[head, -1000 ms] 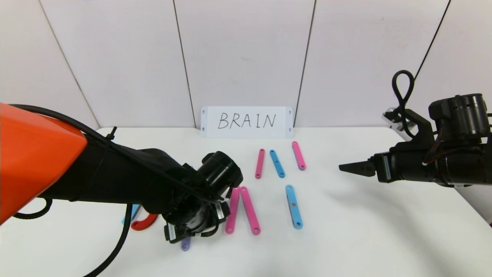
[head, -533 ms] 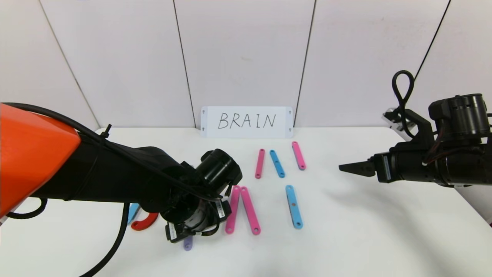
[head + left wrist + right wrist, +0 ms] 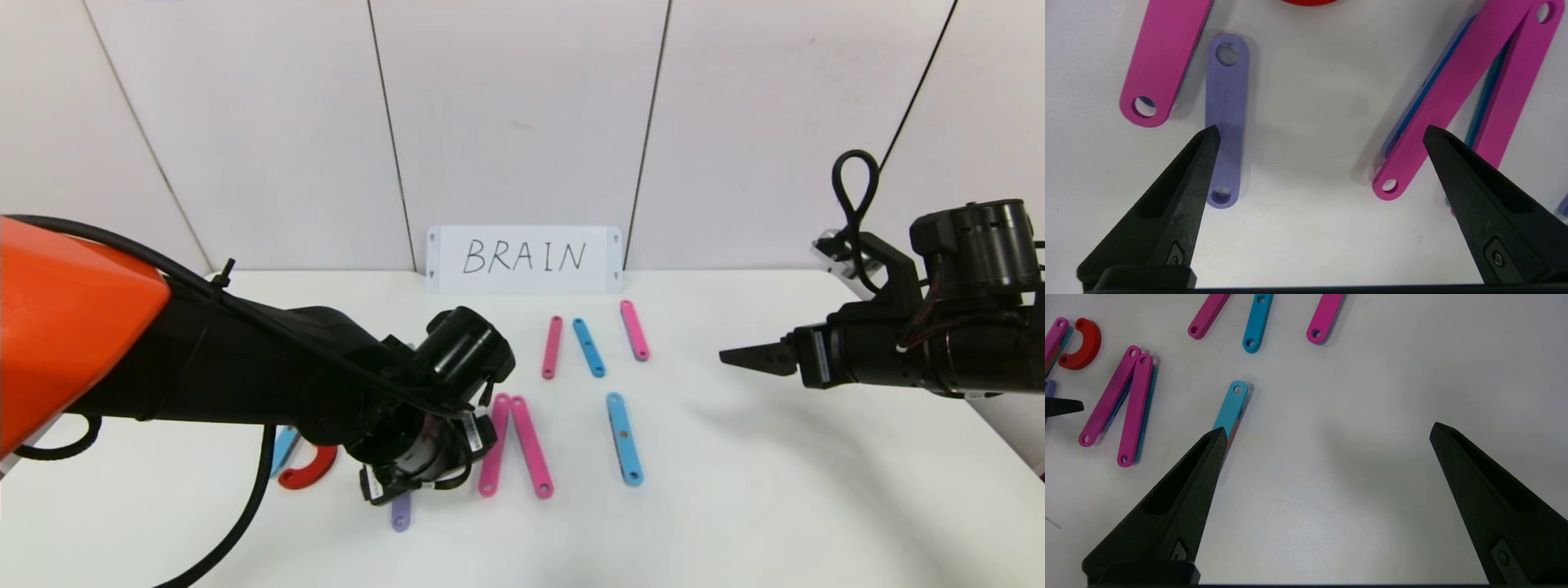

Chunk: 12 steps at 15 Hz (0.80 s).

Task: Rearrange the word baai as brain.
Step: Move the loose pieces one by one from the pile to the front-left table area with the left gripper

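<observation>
Coloured strips with holes at their ends lie flat on the white table point(image 3: 775, 506), in loose letter groups in front of the white card point(image 3: 523, 259) handwritten "BRAIN".

Far row, just before the card: a pink strip point(image 3: 553, 347), a light-blue strip point(image 3: 589, 348) and a second pink strip point(image 3: 634, 330), side by side but apart. Nearer row: two pink strips point(image 3: 514, 445) meeting at their far ends in an inverted V, with blue strips showing beneath them in the left wrist view, and to their right a lone light-blue strip point(image 3: 624, 438). To the robot's left of the V lie a purple strip point(image 3: 1225, 118), another pink strip point(image 3: 1163, 61) just beside it, and a red half-ring point(image 3: 309, 471) with a light-blue strip end point(image 3: 283, 447) next to it, largely hidden by the arm.

The left arm reaches across the near left of the table, its wrist bent downward. The left gripper point(image 3: 1318, 134) hangs low over the table with its jaws spread wide and nothing between them; one fingertip overlaps the purple strip, the other the pink V. This arm blocks much of the left letter group from the head view.

The right gripper point(image 3: 1327, 430) is held slanting downward above the right side of the table, well apart from the strips, jaws spread wide and empty.
</observation>
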Motion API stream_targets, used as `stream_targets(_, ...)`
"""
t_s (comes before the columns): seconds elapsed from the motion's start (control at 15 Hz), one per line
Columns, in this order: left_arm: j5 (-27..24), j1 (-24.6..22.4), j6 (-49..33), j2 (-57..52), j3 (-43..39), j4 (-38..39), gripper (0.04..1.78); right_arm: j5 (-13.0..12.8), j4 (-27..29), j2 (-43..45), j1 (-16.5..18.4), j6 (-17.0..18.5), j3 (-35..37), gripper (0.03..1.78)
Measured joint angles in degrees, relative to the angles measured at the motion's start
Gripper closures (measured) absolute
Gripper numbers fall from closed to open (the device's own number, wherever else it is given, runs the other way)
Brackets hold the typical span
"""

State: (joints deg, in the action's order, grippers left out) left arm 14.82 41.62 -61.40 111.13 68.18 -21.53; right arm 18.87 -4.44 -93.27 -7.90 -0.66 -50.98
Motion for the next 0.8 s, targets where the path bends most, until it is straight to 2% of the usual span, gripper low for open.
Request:
stream_targets(0.27, -1.35, -0.33, 0.18, -0.20, 0.04, 0.52, 0.08, -0.02, 0.00, 0.02, 0.00, -0.02, 0.00, 0.07)
stream_targets(0.8, -0.85, -0.59, 0.96, -2.30, -0.63, -2.45, 0.08, -0.02, 0.00, 0.07, 0.02, 0.00, 0.00, 0.07)
